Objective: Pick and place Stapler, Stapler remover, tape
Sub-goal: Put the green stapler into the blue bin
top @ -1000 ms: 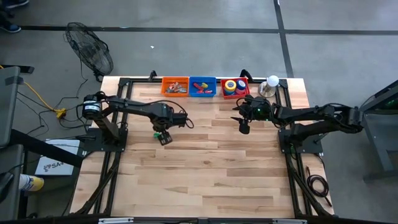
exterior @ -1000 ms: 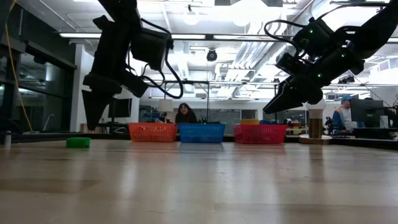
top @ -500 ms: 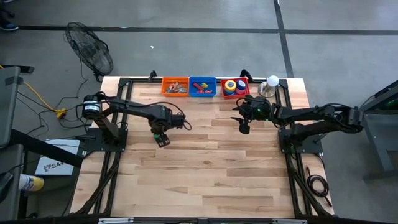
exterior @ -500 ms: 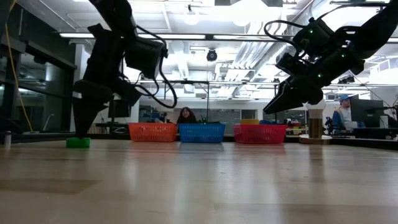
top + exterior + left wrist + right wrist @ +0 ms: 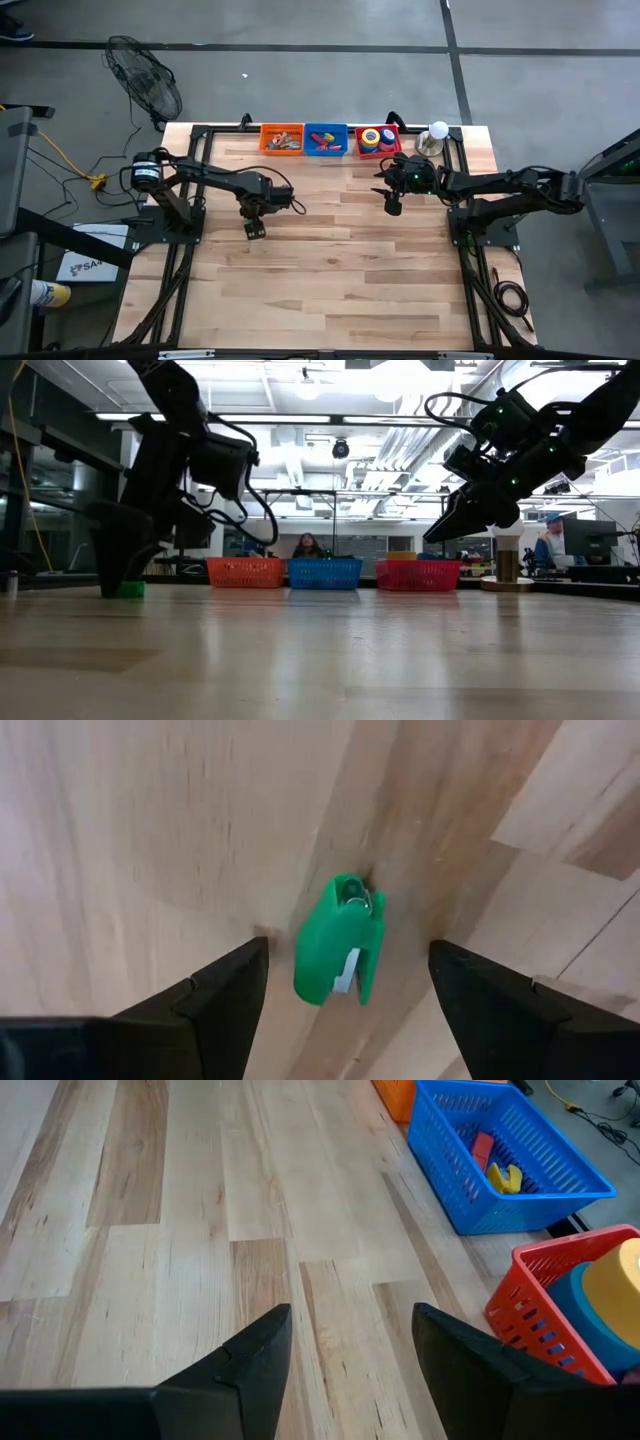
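Wood-plank bench [image 5: 330,260] noted: green stapler remover [image 5: 341,942] lies loose, well in front of the orange basket [image 5: 281,138], bracketed by the left end effector [image 5: 345,982], fingers apart, presumably for a grasp; right end effector [image 5: 350,1342], fingers apart, waits near the red basket [image 5: 377,140].

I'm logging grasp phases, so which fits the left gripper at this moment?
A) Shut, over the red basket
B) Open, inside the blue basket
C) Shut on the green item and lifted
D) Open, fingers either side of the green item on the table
D: in the left wrist view the left gripper is open, with the green item lying on the table between its fingers.
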